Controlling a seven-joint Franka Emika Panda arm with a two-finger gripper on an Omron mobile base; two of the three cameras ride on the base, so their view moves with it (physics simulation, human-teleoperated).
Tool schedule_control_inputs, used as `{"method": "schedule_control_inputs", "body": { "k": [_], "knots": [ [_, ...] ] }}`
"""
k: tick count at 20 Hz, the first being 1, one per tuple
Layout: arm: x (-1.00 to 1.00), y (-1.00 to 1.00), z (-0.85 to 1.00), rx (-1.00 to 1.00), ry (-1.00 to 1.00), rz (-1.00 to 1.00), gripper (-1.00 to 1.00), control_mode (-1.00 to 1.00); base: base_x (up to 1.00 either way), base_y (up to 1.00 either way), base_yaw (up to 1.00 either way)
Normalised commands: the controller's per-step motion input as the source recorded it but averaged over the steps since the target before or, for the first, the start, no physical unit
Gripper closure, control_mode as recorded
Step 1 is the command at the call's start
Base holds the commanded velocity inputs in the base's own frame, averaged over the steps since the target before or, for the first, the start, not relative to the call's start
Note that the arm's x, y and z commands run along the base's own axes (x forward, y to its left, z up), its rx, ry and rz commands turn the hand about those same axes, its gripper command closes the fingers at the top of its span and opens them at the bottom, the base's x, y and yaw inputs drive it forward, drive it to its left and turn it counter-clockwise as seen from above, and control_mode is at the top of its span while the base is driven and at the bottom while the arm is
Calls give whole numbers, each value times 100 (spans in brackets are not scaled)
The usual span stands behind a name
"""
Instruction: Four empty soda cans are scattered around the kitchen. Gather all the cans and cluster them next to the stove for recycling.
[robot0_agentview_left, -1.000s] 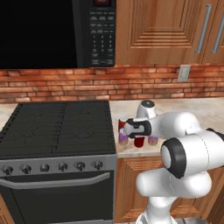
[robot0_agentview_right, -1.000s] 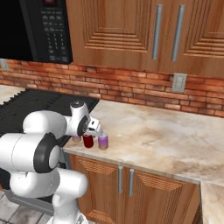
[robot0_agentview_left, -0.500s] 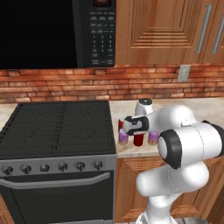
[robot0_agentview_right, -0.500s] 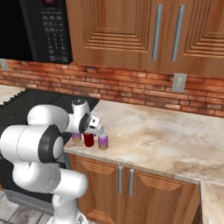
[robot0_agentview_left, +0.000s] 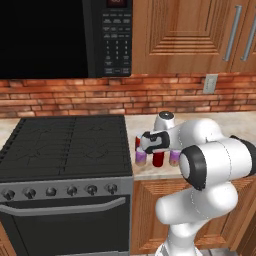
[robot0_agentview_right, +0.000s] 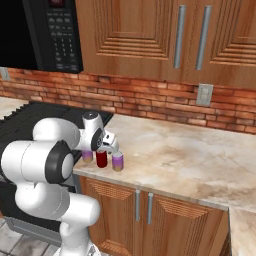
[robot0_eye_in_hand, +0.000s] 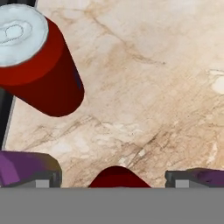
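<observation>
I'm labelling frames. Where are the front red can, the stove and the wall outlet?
front red can (robot0_agentview_right: 102, 159), right base view, its side.
stove (robot0_agentview_left: 65, 147), left base view, cooktop grate.
wall outlet (robot0_agentview_right: 204, 94), right base view, plate centre.

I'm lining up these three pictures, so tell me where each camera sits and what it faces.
Left base view: behind the arm's left, facing the stove and cans; arm rises lower right.
Right base view: behind its right, facing the counter; arm lower left.
Hand view: on the hand, looking down at a red can; fingertips at bottom.
Both base views share the middle red can.
</observation>
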Motion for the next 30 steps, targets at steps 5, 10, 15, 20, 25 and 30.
{"method": "schedule_control_inputs", "body": {
  "k": [5, 10, 15, 20, 25, 30],
  "knots": [
    [-1, 0, 0, 0, -4, -2, -100, -100, 0, 0, 0],
    [-7, -2, 17, 0, -4, -2, -100, -100, 0, 0, 0],
    [-14, -4, 40, 0, -3, -2, -100, -100, 0, 0, 0],
    [-29, -1, 44, 0, -1, -2, -100, -100, 0, 0, 0],
    [-39, 0, 33, 0, -2, -2, -100, -100, 0, 0, 0],
    [-48, 0, 33, 0, -3, -2, -100, -100, 0, 0, 0]
  ]
}}
